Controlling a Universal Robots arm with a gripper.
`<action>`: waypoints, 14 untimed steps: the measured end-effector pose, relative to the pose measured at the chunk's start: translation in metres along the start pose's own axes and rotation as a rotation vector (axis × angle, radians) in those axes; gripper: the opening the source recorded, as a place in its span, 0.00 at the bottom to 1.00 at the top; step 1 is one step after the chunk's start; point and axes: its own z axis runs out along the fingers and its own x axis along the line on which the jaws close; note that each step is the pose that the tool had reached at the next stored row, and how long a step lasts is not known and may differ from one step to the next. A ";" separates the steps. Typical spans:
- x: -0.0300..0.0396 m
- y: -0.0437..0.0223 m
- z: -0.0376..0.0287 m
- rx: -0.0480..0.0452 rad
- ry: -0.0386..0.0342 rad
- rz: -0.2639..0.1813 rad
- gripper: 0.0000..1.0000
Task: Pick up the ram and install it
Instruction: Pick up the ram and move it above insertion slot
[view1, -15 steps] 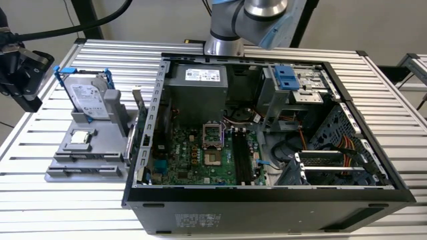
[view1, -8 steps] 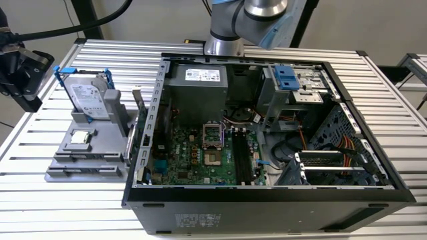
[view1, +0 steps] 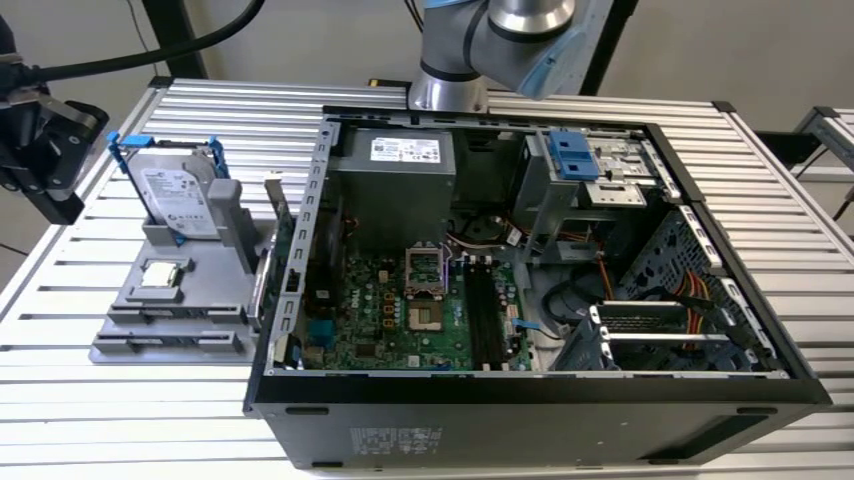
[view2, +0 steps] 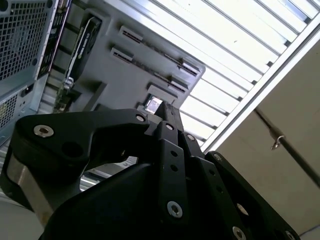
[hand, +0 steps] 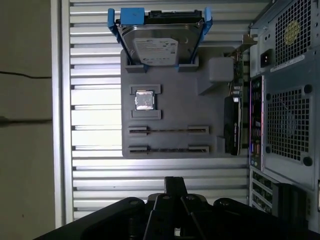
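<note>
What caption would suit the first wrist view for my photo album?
The pincer hovers near a gray parts tray holding a hard drive and processor chip, beside the computer case.

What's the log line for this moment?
gripper: jaws shut, empty | ram: in grey holder, untouched | computer case: open, beside holder

text: none legible | printed labels: hard drive (hand: 155, 50), power supply (view1: 403, 150)

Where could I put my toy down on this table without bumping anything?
The ribbed metal table is bare on the near side of the grey parts tray and along the exterior view's right of the open black computer case. The tray and the case's inside are crowded.
</note>
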 end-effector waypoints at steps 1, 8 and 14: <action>0.0000 0.0000 0.0000 0.0000 0.0001 -0.002 0.00; 0.0000 0.0000 0.0001 0.0001 0.0016 -0.036 0.00; 0.0000 0.0000 0.0001 0.0004 0.0048 -0.103 0.00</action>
